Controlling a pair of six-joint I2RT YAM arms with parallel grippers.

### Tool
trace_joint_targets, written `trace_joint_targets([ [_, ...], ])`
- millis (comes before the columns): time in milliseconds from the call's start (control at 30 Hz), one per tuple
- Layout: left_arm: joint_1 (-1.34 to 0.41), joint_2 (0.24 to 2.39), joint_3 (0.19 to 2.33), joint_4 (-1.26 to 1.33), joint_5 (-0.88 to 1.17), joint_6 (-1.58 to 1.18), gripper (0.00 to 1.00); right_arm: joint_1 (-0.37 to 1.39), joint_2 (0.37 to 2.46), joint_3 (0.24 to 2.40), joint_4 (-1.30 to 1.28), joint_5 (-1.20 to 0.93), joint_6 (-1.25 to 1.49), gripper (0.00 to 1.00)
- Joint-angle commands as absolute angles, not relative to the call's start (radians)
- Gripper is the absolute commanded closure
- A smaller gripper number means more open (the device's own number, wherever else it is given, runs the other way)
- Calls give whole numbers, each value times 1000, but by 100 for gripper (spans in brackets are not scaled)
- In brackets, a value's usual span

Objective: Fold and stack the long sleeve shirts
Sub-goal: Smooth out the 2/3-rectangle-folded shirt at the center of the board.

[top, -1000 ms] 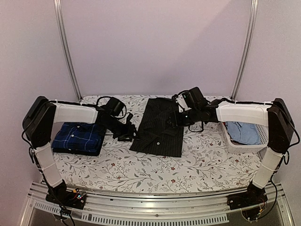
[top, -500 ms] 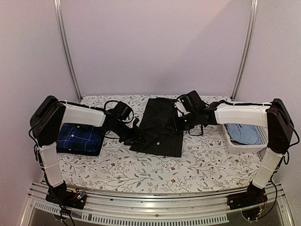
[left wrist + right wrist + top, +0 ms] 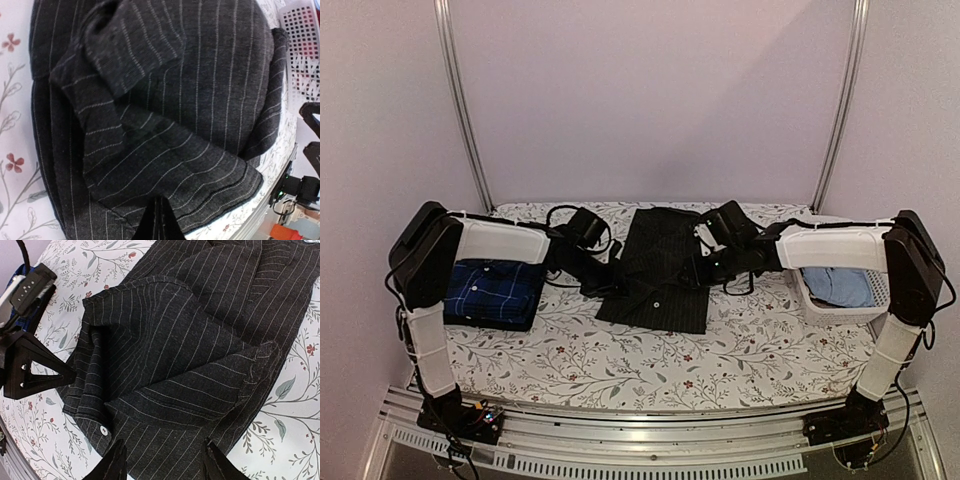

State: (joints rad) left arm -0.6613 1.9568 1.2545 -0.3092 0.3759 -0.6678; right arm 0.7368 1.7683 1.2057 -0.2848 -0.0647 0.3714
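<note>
At the centre of the desk [image 3: 620, 365], the black pinstriped shirt [image 3: 658, 290] is lying flat and part-folded, with its collar toward 12 o'clock, its hem toward 6 o'clock and a sleeve doubled in over the body. The navy checked shirt [image 3: 492, 292] is sitting folded well apart at its 9 o'clock. A white basket [image 3: 835, 308] holding pale blue cloth is standing at its 3 o'clock.

I am judging the black pinstriped shirt to be light, limp and thin. Lifted by one point, it is likely to sag, drag over the flowered cover and shed its loose layers, though nothing in it looks fragile. The sound places to take hold, I am reckoning, are the two side edges at matching heights, pinching through all the stacked layers and staying clear of the button [image 3: 104, 430].

I am holding my left arm stretched low toward 2 o'clock, with the left pincer [image 3: 608, 278] at the shirt's 9 o'clock edge, pointing in over the cloth. Its jaws are standing pressed together with no gap, tips down on the striped fabric. Dark on dark, I cannot tell whether a fold is caught between them.

I am holding my right arm extended toward 10 o'clock with the wrist bent down. The right pincer [image 3: 162, 466] is hovering over the shirt's 3 o'clock side with jaws about half apart, gripping nothing, and cloth is showing between the fingers [image 3: 116, 465].
</note>
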Motion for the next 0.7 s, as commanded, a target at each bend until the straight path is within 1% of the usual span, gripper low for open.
trace_joint_targets([
  [0, -672, 1966, 1295, -304, 361, -662, 99, 734, 1744, 1172, -290, -36, 382, 52],
  [167, -672, 1905, 1234, -310, 348, -638, 100, 735, 1711, 1118, -278, -47, 376, 52],
  [200, -673, 1895, 1223, -317, 349, -628, 97, 735, 1701, 1109, -278, -44, 376, 51],
  [267, -676, 1875, 1206, -334, 355, -606, 85, 735, 1693, 1092, -279, -35, 375, 51],
  [333, -685, 1852, 1184, -347, 346, -593, 70, 735, 1688, 1080, -281, -32, 376, 51],
  [467, -724, 1823, 1164, -384, 314, -566, 49, 735, 1679, 1053, -278, -18, 381, 50],
  [567, -754, 1831, 1171, -406, 297, -552, 42, 734, 1676, 1043, -275, -7, 384, 49],
  [667, -779, 1864, 1200, -436, 259, -545, 39, 734, 1681, 1043, -273, -6, 386, 48],
])
